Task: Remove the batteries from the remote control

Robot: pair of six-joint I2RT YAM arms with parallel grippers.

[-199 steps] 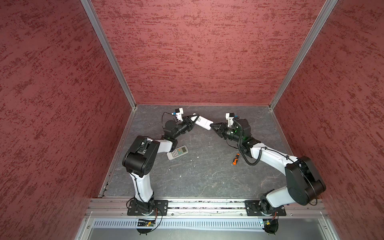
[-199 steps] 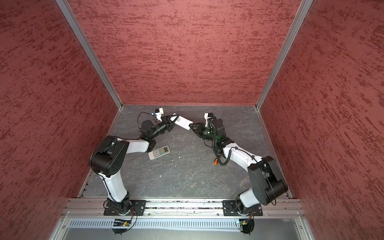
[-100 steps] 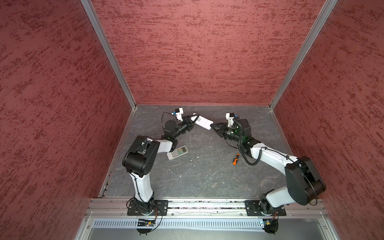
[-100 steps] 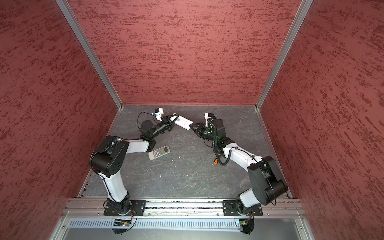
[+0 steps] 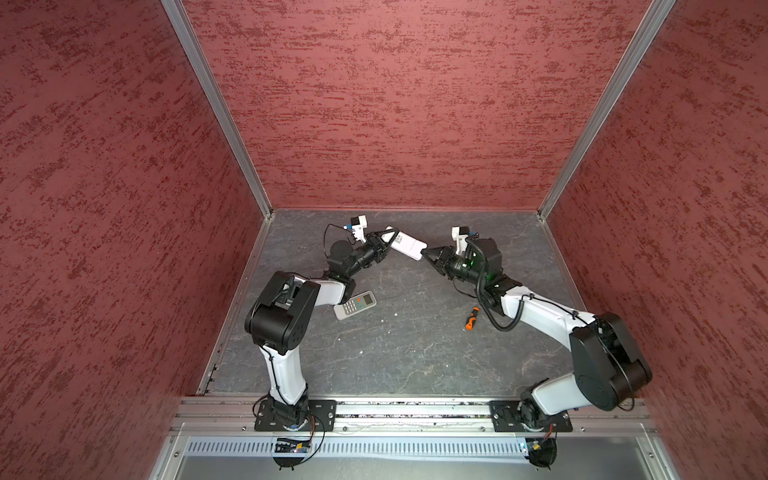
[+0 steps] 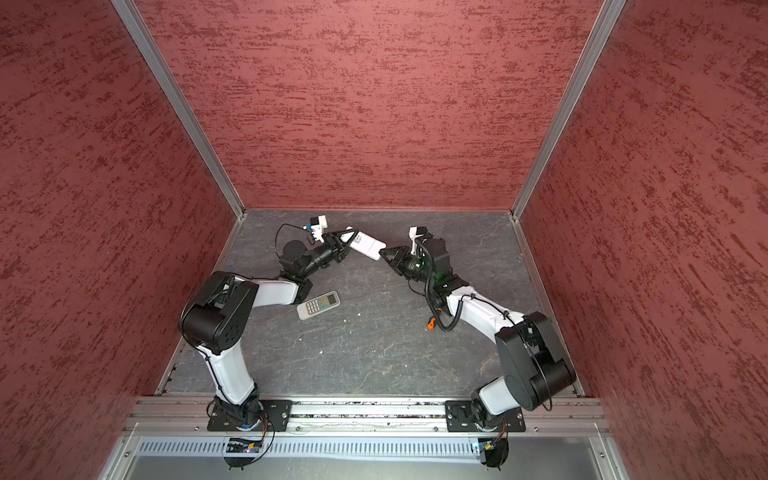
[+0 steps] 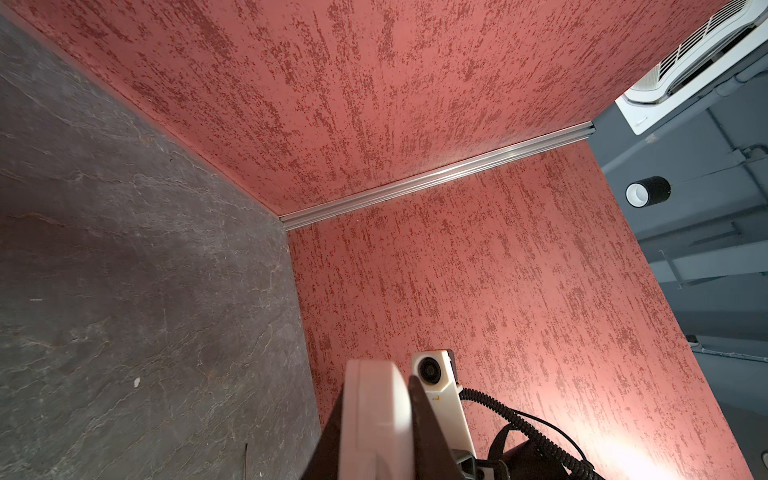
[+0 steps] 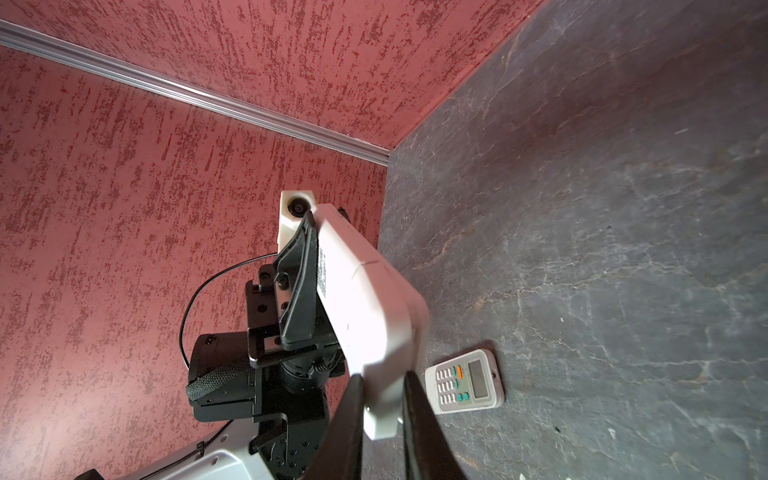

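Note:
A white remote control is held in the air over the back of the table, between both arms. My left gripper is shut on one end of it. My right gripper is shut on the opposite end, a black finger pressed against each side of the white body. The remote's plain back with a label faces the right wrist camera. No batteries show in any view; they are hidden.
A second, smaller remote with buttons and a screen lies face up on the grey table near the left arm. An orange-and-black screwdriver lies by the right arm's cable. Red walls enclose three sides.
The right gripper's jaws have narrowed onto the end of the held remote. Both arms and the remote have stayed almost where they were.

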